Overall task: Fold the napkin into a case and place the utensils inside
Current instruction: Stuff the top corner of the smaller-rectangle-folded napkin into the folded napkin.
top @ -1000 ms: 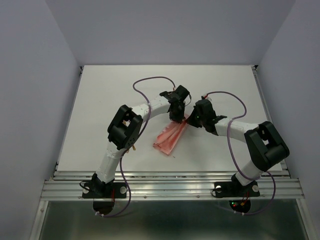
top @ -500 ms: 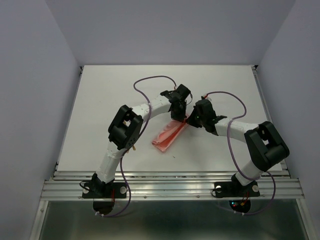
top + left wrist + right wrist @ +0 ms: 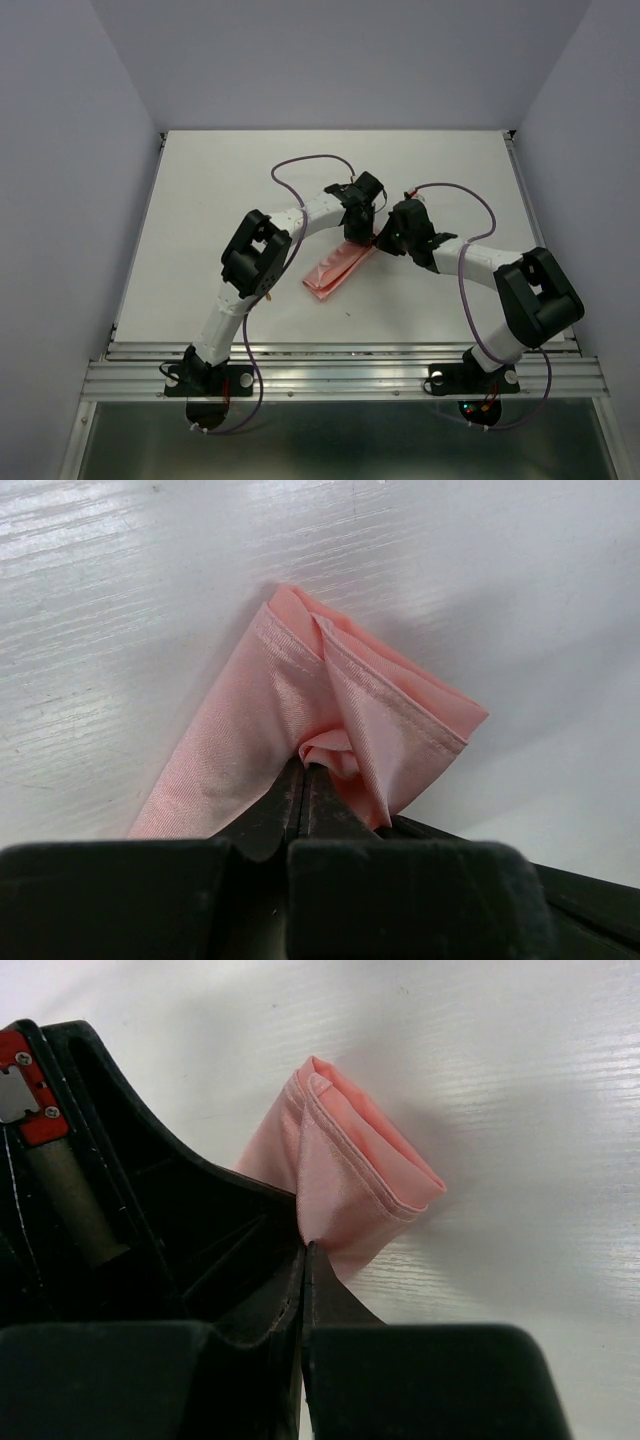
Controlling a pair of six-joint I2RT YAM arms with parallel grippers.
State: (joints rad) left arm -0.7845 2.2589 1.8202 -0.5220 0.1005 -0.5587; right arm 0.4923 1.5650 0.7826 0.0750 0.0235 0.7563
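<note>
The salmon-pink napkin lies as a narrow folded strip on the white table, running from my grippers down to the left. My left gripper is shut on its upper end; the left wrist view shows the pinched cloth bunched at the closed fingertips. My right gripper is shut on the same end from the right; the right wrist view shows the cloth at its closed fingertips, with the left gripper's black body right beside it. The gold utensils are mostly hidden by the left arm.
The white table is enclosed by grey walls on three sides. Metal rails run along the near edge by the arm bases. Purple cables loop above both arms.
Both grippers have stayed close together over the napkin's upper end. The strip has become narrower and its lower end has shifted slightly.
</note>
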